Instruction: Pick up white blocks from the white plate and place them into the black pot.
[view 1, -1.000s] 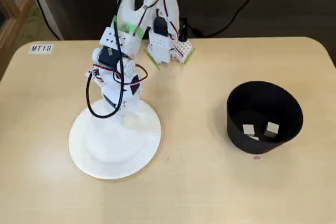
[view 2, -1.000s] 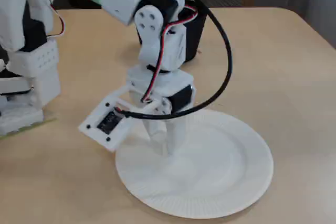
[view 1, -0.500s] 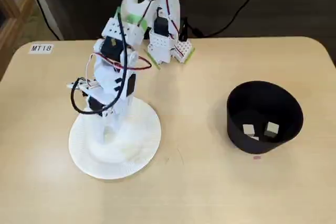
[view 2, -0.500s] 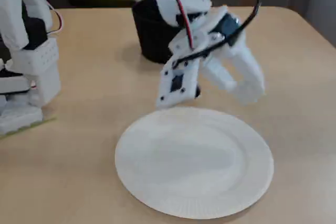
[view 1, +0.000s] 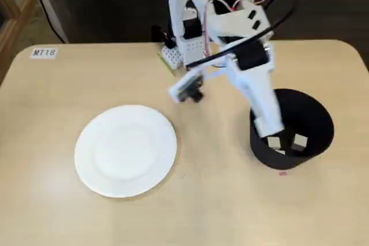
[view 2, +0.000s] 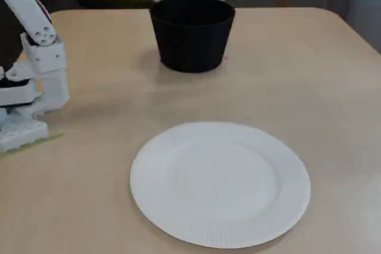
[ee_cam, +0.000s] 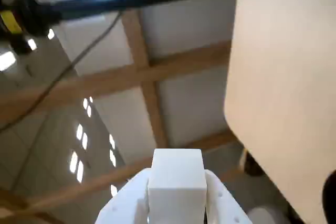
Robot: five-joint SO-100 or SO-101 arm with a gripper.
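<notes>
**Last block carried over the pot**

The white plate [view 1: 125,150], left on the table, lies bare. At right, the black pot [view 1: 311,120] holds three white blocks [view 1: 299,140]. The gripper [view 1: 268,126] hangs over the pot's left rim, pinching what looks like a fourth block [ee_cam: 176,177], seen in the wrist view. Next: open above the pot.

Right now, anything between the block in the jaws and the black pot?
Nothing visible. The white block sits in the jaws, which a fixed view shows above the black pot at its left rim. The pot is open-topped; three blocks lie on its floor.
</notes>
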